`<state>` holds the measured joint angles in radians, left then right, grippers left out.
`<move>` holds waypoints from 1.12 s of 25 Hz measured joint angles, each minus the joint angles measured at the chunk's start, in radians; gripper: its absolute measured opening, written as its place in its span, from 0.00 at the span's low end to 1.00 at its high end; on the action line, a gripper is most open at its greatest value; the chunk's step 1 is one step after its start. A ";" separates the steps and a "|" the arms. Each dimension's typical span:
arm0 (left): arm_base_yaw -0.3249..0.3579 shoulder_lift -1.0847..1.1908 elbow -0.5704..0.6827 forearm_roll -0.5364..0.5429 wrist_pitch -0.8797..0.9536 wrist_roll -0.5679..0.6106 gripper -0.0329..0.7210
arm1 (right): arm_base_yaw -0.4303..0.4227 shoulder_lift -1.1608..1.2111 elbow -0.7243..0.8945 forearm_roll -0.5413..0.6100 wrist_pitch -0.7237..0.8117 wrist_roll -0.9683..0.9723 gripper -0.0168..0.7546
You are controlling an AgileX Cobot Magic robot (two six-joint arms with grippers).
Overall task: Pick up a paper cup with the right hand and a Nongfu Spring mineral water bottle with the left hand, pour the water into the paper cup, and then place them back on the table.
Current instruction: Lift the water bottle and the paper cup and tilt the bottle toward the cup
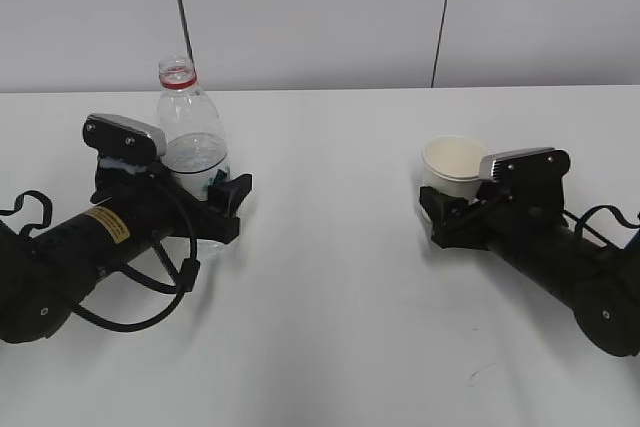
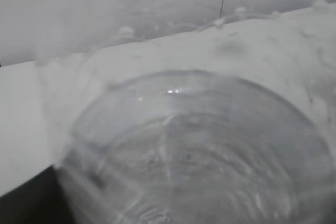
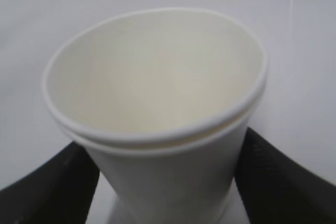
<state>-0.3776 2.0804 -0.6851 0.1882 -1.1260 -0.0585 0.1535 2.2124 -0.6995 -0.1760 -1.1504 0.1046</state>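
The Nongfu Spring mineral water bottle [image 1: 190,132] stands upright at the left with its red neck ring showing and no cap. My left gripper [image 1: 207,199], the one with the yellow sticker, is closing around the bottle at label height. In the left wrist view the clear bottle [image 2: 194,145] fills the frame as a blur and the fingers are hidden. I cannot tell the water level. The paper cup [image 1: 452,159] is upright at the right. My right gripper [image 1: 450,202] is closing around it. In the right wrist view the cup [image 3: 157,87] looks empty, with black fingers [image 3: 47,192] at both sides.
The white table [image 1: 330,297] lies bare between the two arms, with a small dark scuff [image 1: 478,375] near the front right. Black cables [image 1: 150,297] loop beside the left arm. A white wall stands behind the table's far edge.
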 joint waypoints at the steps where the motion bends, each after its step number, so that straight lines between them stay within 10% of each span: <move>1: 0.000 0.000 0.000 0.000 0.000 0.000 0.76 | 0.000 0.000 0.000 0.000 0.000 0.000 0.76; 13: 0.000 0.000 0.000 0.045 0.000 0.000 0.67 | 0.000 0.000 -0.004 -0.025 -0.002 0.002 0.63; 28: -0.002 0.000 0.000 0.049 -0.012 0.091 0.54 | 0.000 0.000 -0.029 -0.489 -0.005 0.107 0.63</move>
<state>-0.3795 2.0804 -0.6851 0.2373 -1.1385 0.0324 0.1530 2.2124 -0.7284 -0.6652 -1.1551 0.2115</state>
